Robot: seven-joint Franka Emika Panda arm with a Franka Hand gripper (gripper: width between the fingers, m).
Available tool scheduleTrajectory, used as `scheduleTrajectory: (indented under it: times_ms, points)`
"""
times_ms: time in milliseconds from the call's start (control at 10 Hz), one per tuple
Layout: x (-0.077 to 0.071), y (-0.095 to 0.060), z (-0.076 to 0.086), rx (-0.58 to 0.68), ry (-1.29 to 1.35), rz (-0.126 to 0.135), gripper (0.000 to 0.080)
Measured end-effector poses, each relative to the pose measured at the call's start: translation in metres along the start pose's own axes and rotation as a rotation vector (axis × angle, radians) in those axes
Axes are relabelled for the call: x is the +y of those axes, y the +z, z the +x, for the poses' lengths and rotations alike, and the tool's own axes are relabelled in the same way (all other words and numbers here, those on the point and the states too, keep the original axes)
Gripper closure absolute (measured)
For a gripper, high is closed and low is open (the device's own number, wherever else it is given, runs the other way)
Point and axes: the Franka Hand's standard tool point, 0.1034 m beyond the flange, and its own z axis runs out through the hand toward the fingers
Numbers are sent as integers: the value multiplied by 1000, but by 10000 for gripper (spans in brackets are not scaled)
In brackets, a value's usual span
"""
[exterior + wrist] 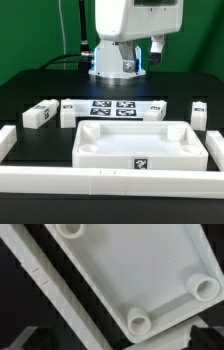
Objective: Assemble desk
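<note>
The white desk tabletop (140, 145) lies in the middle of the black table, hollow side up with its raised rim showing. Behind it lie several white block legs with tags: two at the exterior view's left (38, 115) (75, 110), one behind the tabletop (155, 112) and one at the right (197, 113). My gripper (152, 52) hangs high above the tabletop. In the wrist view the tabletop (130, 274) fills the picture, with round sockets (205, 286) in its corners. The gripper (118, 339) is open, its dark fingertips (207, 335) far apart, holding nothing.
White border rails run along the exterior view's left (8, 140), front (100, 183) and right (215, 150); one rail (50, 286) shows beside the tabletop in the wrist view. The marker board (112, 108) lies flat behind the tabletop. The robot's base (115, 65) stands at the back.
</note>
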Motion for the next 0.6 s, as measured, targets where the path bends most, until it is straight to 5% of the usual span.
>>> scheduleTrajectory:
  times_ms: [600]
  points:
    - [-4,9,-4,-10,-424,12,150]
